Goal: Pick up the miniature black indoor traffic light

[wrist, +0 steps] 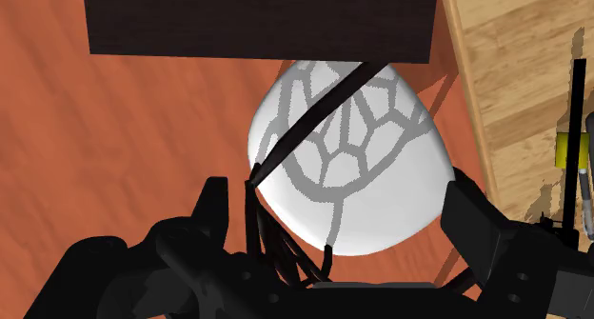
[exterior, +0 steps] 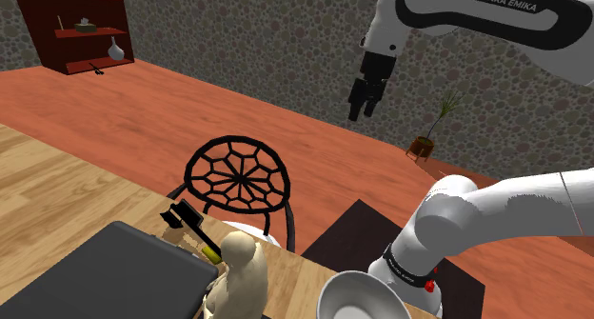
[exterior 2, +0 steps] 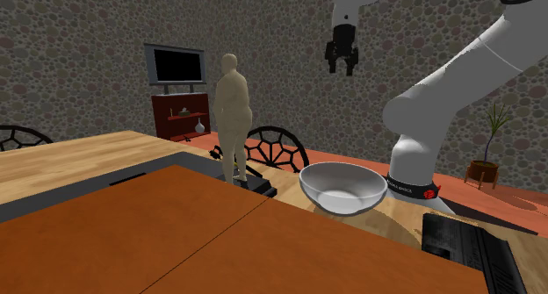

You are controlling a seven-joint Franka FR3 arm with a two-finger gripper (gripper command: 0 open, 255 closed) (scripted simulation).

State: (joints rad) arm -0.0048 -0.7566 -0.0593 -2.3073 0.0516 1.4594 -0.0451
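White bowl (exterior: 366, 295) sits on the desk (exterior: 57, 184) beside the tan figurine (exterior: 243, 269); the black traffic light (exterior: 193, 229) lies at the figurine's other side, far from the raised, open-fingered tool (exterior: 359, 112).

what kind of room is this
Probably a living or dining room in a house: a TV above a dark red cabinet, a potted plant, and a wooden table with a black web-backed chair.
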